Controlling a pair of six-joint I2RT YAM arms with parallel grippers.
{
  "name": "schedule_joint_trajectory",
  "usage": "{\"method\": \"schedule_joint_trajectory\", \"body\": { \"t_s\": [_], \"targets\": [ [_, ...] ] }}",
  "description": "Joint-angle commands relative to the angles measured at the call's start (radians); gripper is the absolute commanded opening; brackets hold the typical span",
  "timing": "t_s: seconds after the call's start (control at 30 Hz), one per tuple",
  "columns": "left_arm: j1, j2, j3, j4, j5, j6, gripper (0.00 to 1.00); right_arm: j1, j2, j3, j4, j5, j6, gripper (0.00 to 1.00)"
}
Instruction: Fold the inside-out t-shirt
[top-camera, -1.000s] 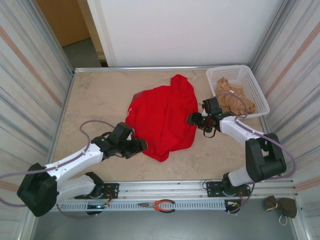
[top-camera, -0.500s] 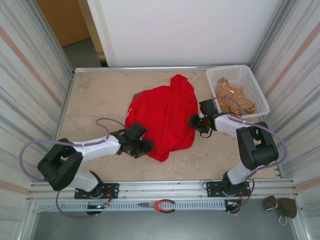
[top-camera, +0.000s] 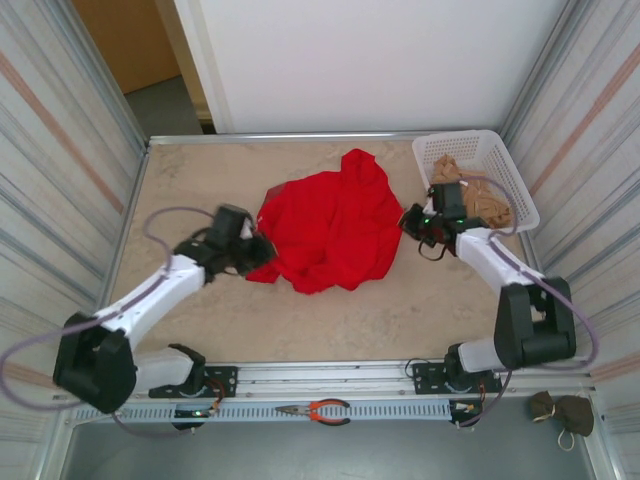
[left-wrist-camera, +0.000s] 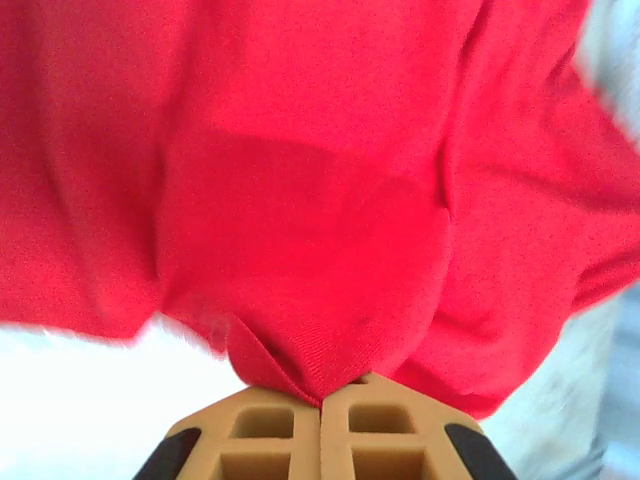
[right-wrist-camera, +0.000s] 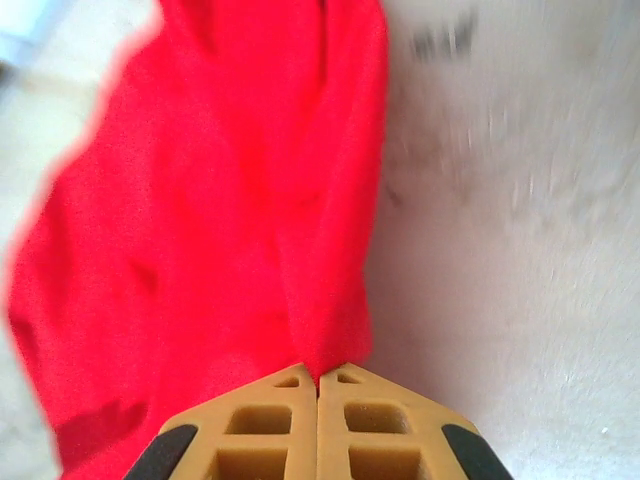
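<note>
The left gripper (top-camera: 262, 249) is pinched tight on a fold at the left edge of the inside-out t-shirt (top-camera: 335, 230), which lies crumpled mid-table. The right gripper (top-camera: 408, 222) is clamped on its right edge. Just beside it, at the table's far right corner, a white basket (top-camera: 455, 136) holds a tan garment (top-camera: 480, 205). Pliers (top-camera: 318, 410) lie on the near rail.

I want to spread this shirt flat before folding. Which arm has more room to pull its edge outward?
Probably left. Both the left gripper and right gripper are shut on t-shirt edges, but more table lies beyond the left, while the basket sits just behind the right.
</note>
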Motion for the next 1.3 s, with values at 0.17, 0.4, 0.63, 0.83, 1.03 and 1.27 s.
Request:
{"method": "schedule_joint_trajectory", "body": {
  "t_s": [0.17,0.4,0.63,0.83,1.03,1.27],
  "targets": [
    [0.361,-0.065,0.174,-0.055,0.314,0.137,0.00,-0.065,-0.208,0.107,-0.118,-0.048,-0.026,0.00],
    [0.373,-0.015,0.409,0.027,0.400,0.137,0.00,-0.062,-0.308,0.191,-0.165,-0.060,-0.015,0.00],
    [0.382,0.061,0.665,0.112,0.434,0.063,0.00,-0.064,-0.346,0.389,-0.229,-0.060,-0.029,0.00],
    [0.389,0.082,0.715,0.093,0.457,0.051,0.09,-0.061,-0.401,0.437,-0.238,-0.080,-0.012,0.00],
    [0.391,0.111,0.662,-0.065,0.408,0.125,0.00,-0.005,-0.403,0.373,-0.206,-0.072,0.021,0.00],
    [0.436,0.275,0.579,-0.132,0.334,0.246,0.00,0.183,-0.246,0.320,-0.125,0.067,0.028,0.00]
  ]
}}
